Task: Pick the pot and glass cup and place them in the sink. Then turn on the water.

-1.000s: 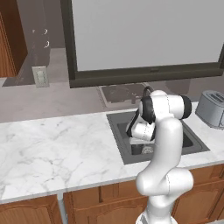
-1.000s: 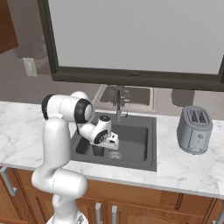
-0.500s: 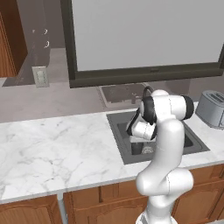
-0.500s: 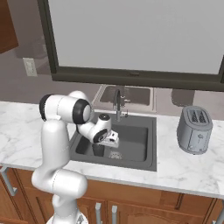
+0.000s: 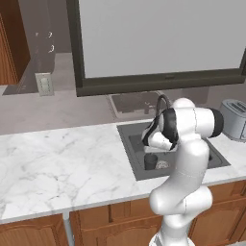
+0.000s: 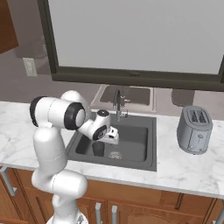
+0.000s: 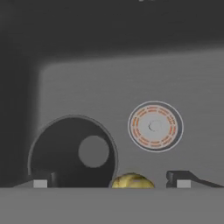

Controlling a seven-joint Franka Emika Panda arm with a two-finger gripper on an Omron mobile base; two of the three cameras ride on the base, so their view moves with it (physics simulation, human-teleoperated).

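My gripper (image 7: 109,181) hangs inside the sink (image 6: 144,142), fingers spread wide with nothing between them, pointing down at the basin floor. Just below, the glass cup (image 7: 72,151) stands upright on the sink bottom beside the round drain (image 7: 155,126); from the left base camera I see the same cup (image 5: 151,161) at the near left of the basin, directly under the hand. So I judge the cup is delivered and I am clear of it. A small yellowish thing (image 7: 131,180) sits between my fingertips at the bottom of the hand camera; I cannot tell what it is. The risk now, as I read it, is pulling out carelessly: a sideways move could catch the cup and tip it, and a swing toward the back could strike the faucet (image 6: 117,101), which stands close behind the wrist. I cannot find the pot on the marble counter (image 5: 57,163) or in the basin, so where it sits I cannot say. A toaster (image 6: 194,129) stands on the counter to the right of the sink, well apart. No water runs from the faucet.
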